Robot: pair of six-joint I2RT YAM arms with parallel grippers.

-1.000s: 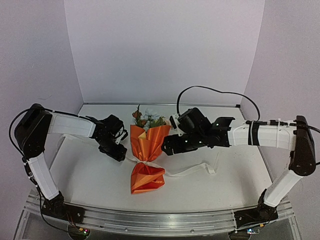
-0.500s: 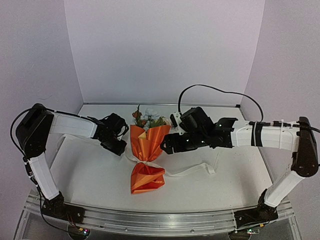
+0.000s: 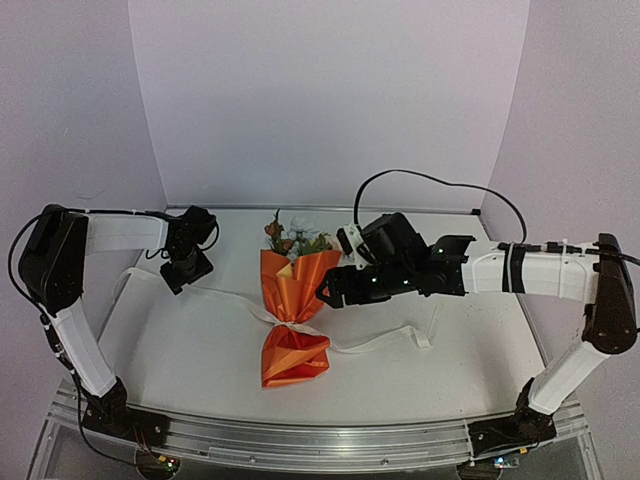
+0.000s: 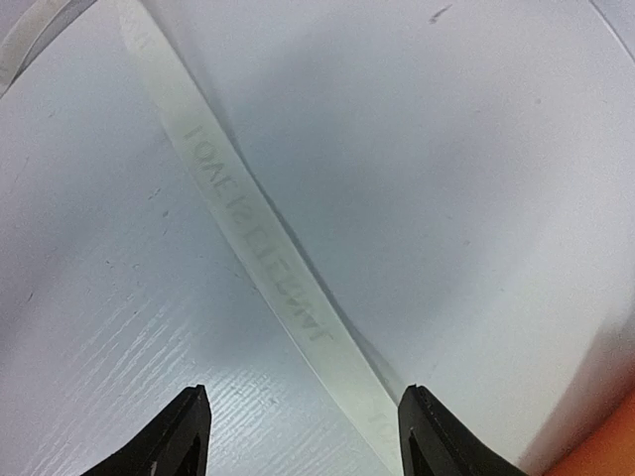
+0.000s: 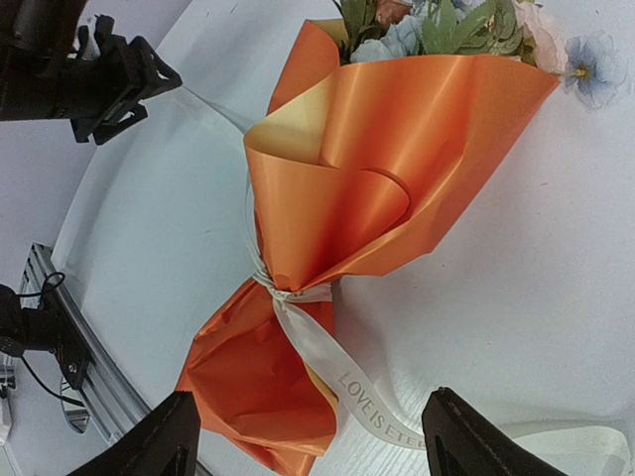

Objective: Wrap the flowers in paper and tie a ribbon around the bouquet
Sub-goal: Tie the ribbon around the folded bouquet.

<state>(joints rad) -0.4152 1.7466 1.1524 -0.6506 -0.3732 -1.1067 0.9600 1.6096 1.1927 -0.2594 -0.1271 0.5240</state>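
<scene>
The paper (image 5: 397, 159) is lying on the white table (image 5: 516, 317), showing its orange face outward and a yellow lining at its rolled lip. The ribbon (image 5: 327, 362) is cinching the paper's narrow waist. One lettered tail is trailing off past the paper's lower flare, and a thinner strand is running from the paper's waist along its far edge toward the left gripper (image 5: 139, 89). The flowers (image 5: 437, 25) are poking from the paper's wide mouth, with a pale blue bloom (image 5: 595, 74) resting just beside its rim. The right gripper (image 5: 317, 441) is hanging over the paper's lower flare, fingers spread wide, grasping nothing.
</scene>
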